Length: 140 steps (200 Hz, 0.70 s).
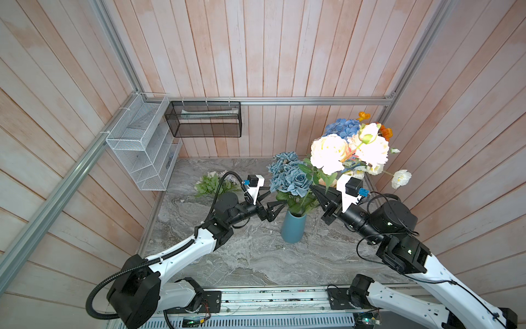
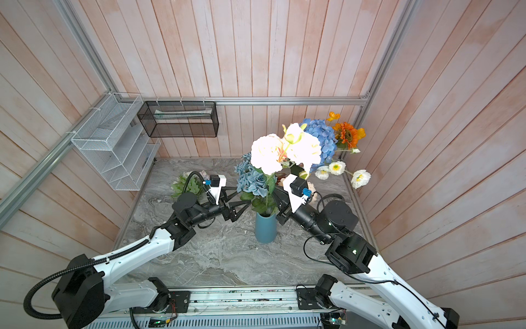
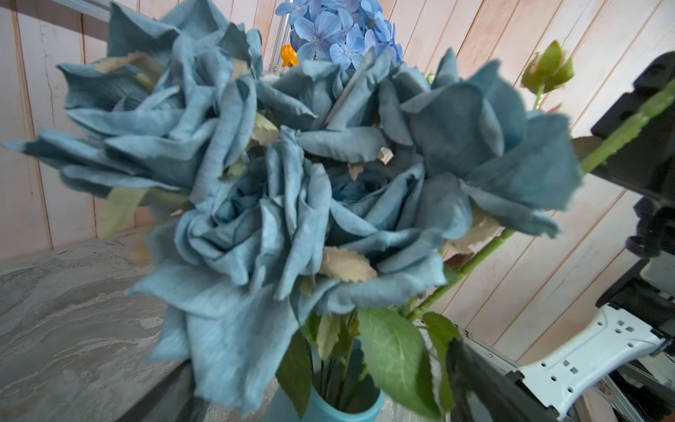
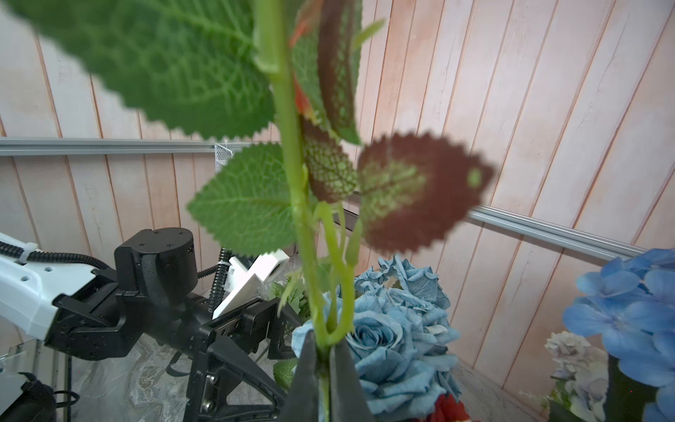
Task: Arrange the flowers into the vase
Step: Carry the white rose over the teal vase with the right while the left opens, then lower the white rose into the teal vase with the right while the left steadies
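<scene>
A teal vase (image 1: pixel 293 228) (image 2: pixel 265 230) (image 3: pixel 321 409) stands mid-table and holds dusty blue roses (image 1: pixel 290 176) (image 2: pixel 253 179) (image 3: pixel 292 182) (image 4: pixel 398 329). My right gripper (image 1: pixel 316 191) (image 2: pixel 275 191) (image 4: pixel 323 350) is shut on the green stem (image 4: pixel 292 182) of large peach-cream flowers (image 1: pixel 330 153) (image 2: pixel 270 153), just right of the roses above the vase. Leaves hide the stem's lower end. My left gripper (image 1: pixel 278 198) (image 2: pixel 244 197) (image 3: pixel 325 402) is open, its fingers either side of the rose stems at the vase mouth.
Blue hydrangea (image 1: pixel 341 128) (image 2: pixel 321 136), orange blooms (image 2: pixel 347 135) and white poppies (image 2: pixel 360 178) stand at the back right. A leafy bunch (image 1: pixel 210 182) lies at the back left. A white wire basket (image 1: pixel 142 148) and a black mesh basket (image 1: pixel 205 119) hang on the walls.
</scene>
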Motion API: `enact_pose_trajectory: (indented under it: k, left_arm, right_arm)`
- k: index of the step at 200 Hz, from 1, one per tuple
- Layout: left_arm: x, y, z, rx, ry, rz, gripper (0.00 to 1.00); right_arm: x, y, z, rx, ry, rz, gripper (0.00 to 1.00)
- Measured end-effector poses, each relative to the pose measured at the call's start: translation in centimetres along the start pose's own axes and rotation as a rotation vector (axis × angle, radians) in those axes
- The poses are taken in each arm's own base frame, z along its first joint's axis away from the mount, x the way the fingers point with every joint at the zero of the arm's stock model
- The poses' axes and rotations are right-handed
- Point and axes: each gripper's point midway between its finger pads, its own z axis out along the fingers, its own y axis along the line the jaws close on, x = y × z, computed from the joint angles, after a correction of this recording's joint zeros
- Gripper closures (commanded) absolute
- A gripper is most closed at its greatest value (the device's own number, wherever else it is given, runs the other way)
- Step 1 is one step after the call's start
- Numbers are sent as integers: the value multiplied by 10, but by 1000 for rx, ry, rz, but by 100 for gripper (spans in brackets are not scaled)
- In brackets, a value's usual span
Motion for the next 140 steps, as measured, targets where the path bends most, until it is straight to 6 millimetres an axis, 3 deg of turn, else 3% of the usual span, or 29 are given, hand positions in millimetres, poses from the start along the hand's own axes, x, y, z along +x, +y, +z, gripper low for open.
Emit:
enact_pose_trajectory:
  k: [24,48,140]
  left_arm:
    - [-1,5,14,2,9,5,2]
    - [-1,10,24,-2,15,5,5]
    - [-8,18,28,-46,-7,12,8]
  right_arm:
    - [6,-2,5,15,5,-34,100]
    - [26,-1,9,17,41,-40,100]
    - [107,6,-2,15,139,49,100]
